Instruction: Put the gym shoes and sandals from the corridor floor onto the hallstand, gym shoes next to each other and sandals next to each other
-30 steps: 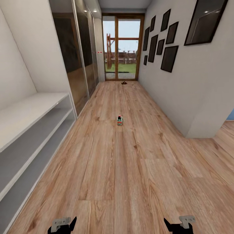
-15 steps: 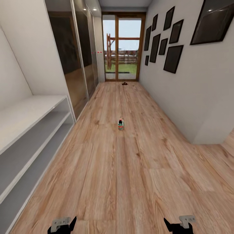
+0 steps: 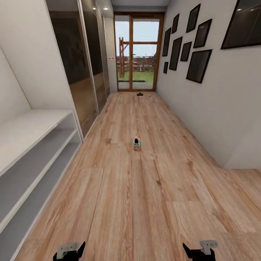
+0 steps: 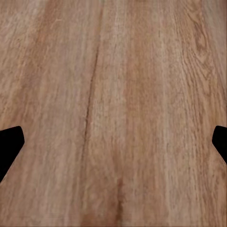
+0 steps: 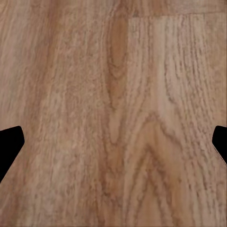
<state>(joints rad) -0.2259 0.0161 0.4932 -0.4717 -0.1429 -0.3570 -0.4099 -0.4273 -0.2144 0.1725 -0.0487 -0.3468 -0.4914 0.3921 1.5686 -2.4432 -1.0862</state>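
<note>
a single gym shoe (image 3: 136, 144) stands on the corridor floor (image 3: 152, 203), well ahead of both grippers and between their lines; something small and dark (image 3: 139, 94) lies far beyond it by the glass door (image 3: 137, 54); the hallstand (image 3: 25, 152) runs ahead of the left gripper (image 4: 113, 142), to its outer side; left gripper and right gripper (image 5: 113, 142) both hang over bare planks, fingers spread wide, holding nothing
</note>
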